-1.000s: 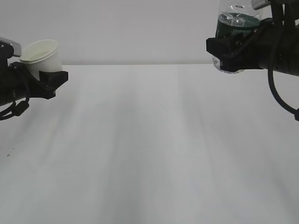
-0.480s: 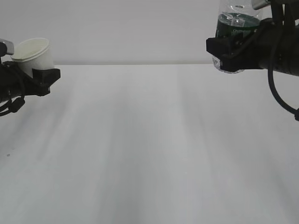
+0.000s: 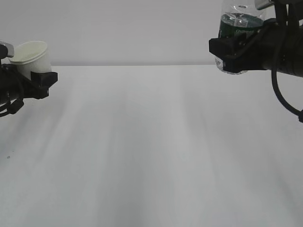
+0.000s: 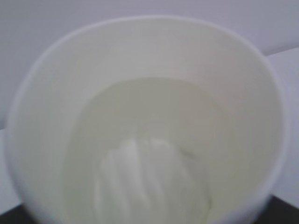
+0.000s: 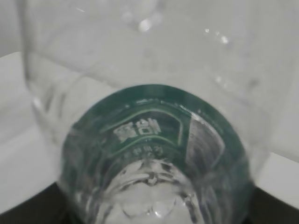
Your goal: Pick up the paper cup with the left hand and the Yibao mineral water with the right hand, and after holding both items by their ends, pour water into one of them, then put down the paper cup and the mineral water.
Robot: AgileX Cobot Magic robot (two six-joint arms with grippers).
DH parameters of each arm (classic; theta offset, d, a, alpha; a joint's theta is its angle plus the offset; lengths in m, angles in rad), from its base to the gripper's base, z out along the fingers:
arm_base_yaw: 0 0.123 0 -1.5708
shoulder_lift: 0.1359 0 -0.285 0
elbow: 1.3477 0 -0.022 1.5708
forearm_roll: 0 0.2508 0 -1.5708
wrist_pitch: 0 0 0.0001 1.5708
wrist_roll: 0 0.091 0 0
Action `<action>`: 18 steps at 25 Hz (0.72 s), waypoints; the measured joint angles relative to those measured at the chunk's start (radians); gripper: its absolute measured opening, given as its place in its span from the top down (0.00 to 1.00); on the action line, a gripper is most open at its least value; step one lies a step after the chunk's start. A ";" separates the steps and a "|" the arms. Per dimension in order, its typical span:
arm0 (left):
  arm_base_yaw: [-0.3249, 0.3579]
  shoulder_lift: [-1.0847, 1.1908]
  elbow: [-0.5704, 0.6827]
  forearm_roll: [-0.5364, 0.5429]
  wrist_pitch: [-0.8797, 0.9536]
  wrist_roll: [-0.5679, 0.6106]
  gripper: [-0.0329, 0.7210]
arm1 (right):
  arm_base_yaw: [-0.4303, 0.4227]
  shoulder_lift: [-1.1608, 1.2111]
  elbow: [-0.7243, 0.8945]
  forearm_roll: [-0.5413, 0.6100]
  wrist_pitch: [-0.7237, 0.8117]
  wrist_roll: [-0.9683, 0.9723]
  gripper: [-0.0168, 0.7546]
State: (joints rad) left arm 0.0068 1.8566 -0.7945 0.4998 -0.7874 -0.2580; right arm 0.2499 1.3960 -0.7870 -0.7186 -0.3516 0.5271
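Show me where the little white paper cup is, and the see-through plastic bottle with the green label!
Small white tapered paper cup (image 3: 32,57): exterior view, on its outer side wall, below the rim.
Clear ribbed plastic bottle with dark green label (image 3: 239,26): exterior view, on the green label band, above the gripper.

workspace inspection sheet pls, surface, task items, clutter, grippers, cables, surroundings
surface: white table, bare apart from a tiny dark speck near the left edge
paper cup: held off the table, tilted, liquid inside in the left wrist view
Yibao mineral water: held high, upright, top out of frame
clutter: nothing seen
left hand: shut on the cup's lower part
right hand: shut on the bottle's lower part
cables: black cable loops below the right arm
surroundings: plain pale wall
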 joint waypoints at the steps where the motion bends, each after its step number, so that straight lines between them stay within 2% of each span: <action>1: 0.000 0.000 0.000 -0.003 0.002 0.002 0.37 | 0.000 0.000 0.000 0.000 0.000 0.000 0.42; 18: 0.000 0.042 0.000 -0.077 0.011 0.006 0.37 | 0.000 0.000 0.000 0.000 0.000 0.000 0.42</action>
State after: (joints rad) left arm 0.0068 1.8987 -0.7945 0.4225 -0.7768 -0.2521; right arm 0.2499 1.3960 -0.7870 -0.7186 -0.3516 0.5271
